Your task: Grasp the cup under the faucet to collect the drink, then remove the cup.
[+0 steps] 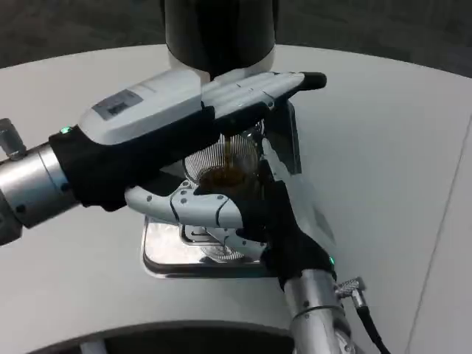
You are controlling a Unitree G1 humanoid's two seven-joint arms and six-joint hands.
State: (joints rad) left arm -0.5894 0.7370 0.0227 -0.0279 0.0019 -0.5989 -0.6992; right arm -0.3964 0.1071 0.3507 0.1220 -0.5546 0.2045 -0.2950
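Cup (230,171) is held under faucet above tray (166,262), brown stream falling in, partly filled. Step looks like filling. Right hand (221,210) wraps cup from the near side; left hand (243,99) lies flat across the front of the dispenser (219,33), fingers together, likely pressing the tap. Next: release tap, then draw cup level toward the robot. Dispenser crowds the back; open table (391,147) to the right.

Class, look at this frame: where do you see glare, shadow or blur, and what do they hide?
Head view: glare brightens the metal drip tray; the left hand shades the clear cup, held by the right hand; the pouring brown stream is soft; the dark dispenser lacks detail.
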